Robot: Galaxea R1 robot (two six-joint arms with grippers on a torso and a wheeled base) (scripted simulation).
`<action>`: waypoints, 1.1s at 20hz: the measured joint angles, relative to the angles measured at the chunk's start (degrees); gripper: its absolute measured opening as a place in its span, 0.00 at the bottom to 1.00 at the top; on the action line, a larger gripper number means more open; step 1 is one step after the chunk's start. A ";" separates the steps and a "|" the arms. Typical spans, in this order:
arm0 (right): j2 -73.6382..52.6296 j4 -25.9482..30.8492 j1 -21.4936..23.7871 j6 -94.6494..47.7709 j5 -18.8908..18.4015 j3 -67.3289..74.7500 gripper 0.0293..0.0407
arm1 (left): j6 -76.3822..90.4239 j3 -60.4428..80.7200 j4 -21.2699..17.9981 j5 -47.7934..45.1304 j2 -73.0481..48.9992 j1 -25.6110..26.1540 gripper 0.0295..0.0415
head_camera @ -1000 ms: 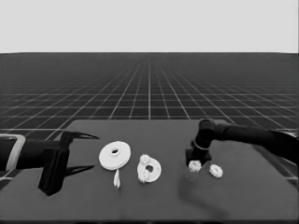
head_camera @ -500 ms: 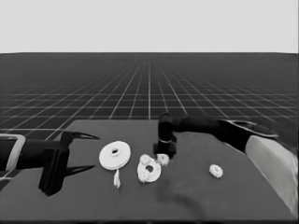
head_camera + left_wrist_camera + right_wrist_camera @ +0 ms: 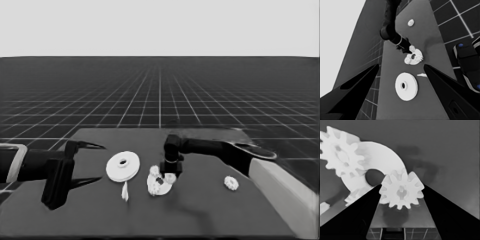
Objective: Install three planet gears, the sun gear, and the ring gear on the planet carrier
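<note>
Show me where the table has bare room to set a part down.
Bare: between the smaller round part and the lone gear; also the near strip. Crowded: right claw holding a gear there; larger round part, thin white piece alongside.

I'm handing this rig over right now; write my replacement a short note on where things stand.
Right gripper: shut on a gear, over the smaller round part.
Left gripper: parked, open, at the table's left end.
Larger round part: left of the smaller one, thin white piece in front of it.
Done: two gears already on the smaller part.
Left: seat the held gear, fetch the last gear on the right, then add the larger part.
</note>
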 joint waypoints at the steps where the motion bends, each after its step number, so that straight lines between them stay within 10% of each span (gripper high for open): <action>1: 0.14 -0.37 -0.37 -0.23 0.21 -0.40 0.17 | 0.00 0.00 0.00 0.00 0.00 0.00 0.75; 6: 0.28 -0.88 -0.88 -0.53 0.49 -0.95 0.17 | 0.00 0.00 0.00 0.00 0.00 0.00 0.75; 8: 0.29 -0.91 -0.90 -0.54 0.51 -0.97 0.69 | 0.00 0.00 0.00 0.00 0.00 0.00 0.75; 9: 0.29 -0.91 -0.91 -0.54 0.52 -0.98 0.77 | 0.00 0.00 0.00 0.00 0.00 0.00 0.75; 16: 0.30 -0.92 -0.91 -0.54 0.52 -0.99 0.81 | 0.00 0.00 0.00 0.00 0.00 0.00 0.75; 22: -1.28 7.08 7.64 2.92 -2.53 4.78 0.81 | 0.00 0.00 0.00 0.00 0.00 0.00 0.75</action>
